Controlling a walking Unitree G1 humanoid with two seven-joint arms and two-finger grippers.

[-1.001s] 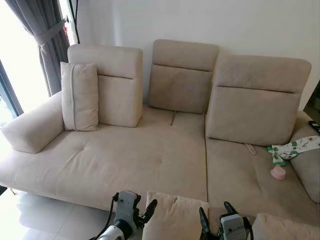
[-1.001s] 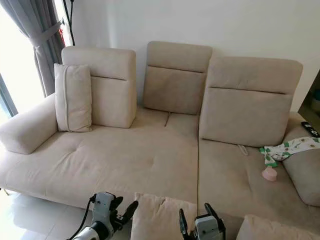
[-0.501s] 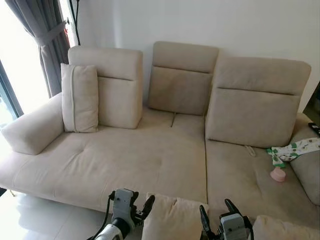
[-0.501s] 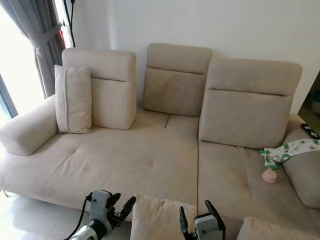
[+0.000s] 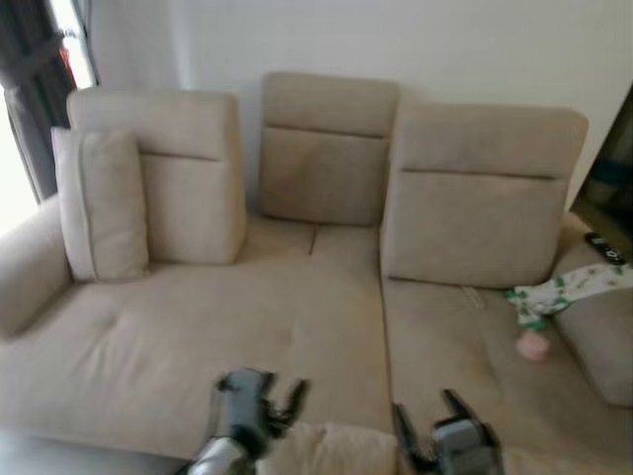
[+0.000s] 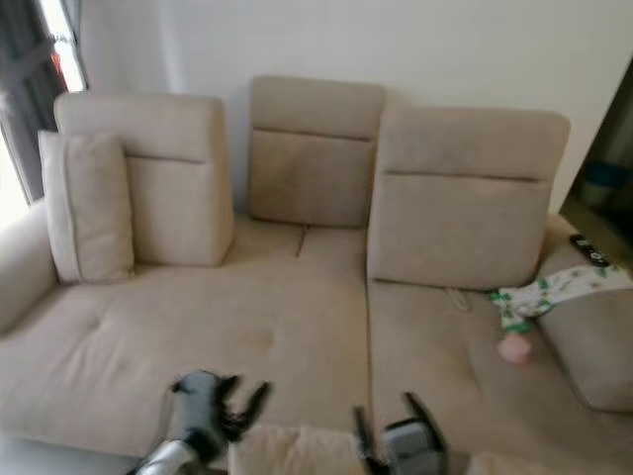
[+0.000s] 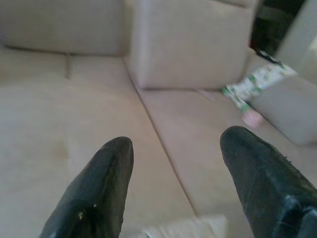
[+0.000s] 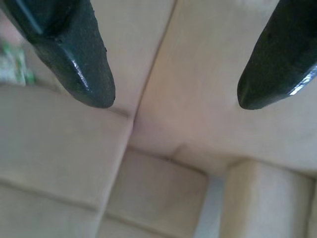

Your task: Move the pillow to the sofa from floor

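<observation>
- Since the earlier frame: my view has swung rightward and blurred (camera, not furniture); the pillow (image 5: pixel 336 447) sits lower at the frame's bottom edge.
- Pillow: between left gripper (image 5: pixel 259 408) and right gripper (image 5: pixel 435 437), at the sofa (image 5: pixel 198 336) front.
- Grippers: both spread, grasping nothing.
- Step: approach; next, I judge, push it onto the seat.

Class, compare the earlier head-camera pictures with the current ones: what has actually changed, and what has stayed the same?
Mostly the camera has moved: the whole view slid left and blurred. The pillow now sits lower at the frame's bottom edge, between the left hand and right hand, both open as before. The sofa, its upright cushion and the patterned cloth lie unchanged.
</observation>
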